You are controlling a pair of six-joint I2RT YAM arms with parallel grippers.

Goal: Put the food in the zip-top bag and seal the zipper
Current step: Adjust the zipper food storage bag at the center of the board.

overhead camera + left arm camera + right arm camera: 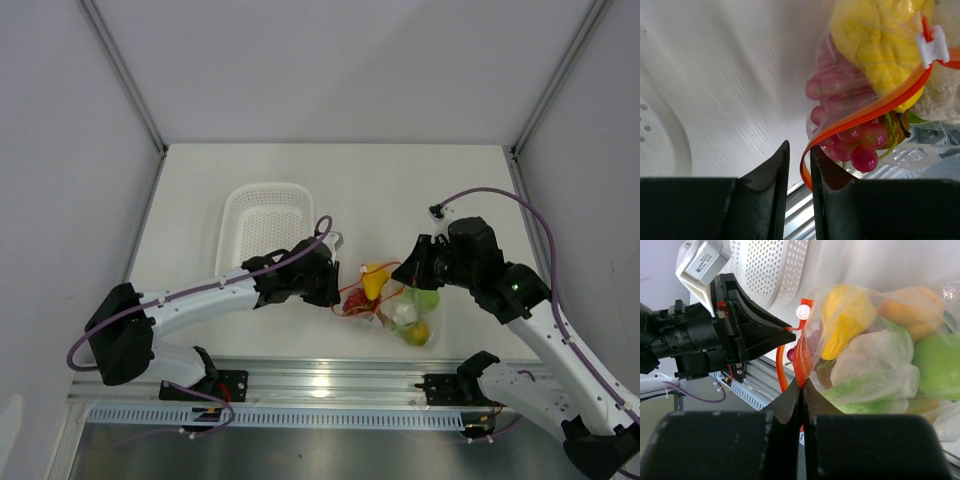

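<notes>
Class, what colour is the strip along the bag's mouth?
Orange-red strip; clearest in the left wrist view.

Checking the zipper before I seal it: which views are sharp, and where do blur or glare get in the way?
Top external: evenly lit and sharp, but the zip-top bag is small. Left wrist: zipper and grapes crisp, left claw dark and soft. Right wrist: right claw a black blur, crinkled film hazing the green apple.

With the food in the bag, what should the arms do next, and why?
Probably the left gripper should pinch shut on the zipper: its end sits at those slightly parted jaws, while the right gripper clamps it further along.
</notes>
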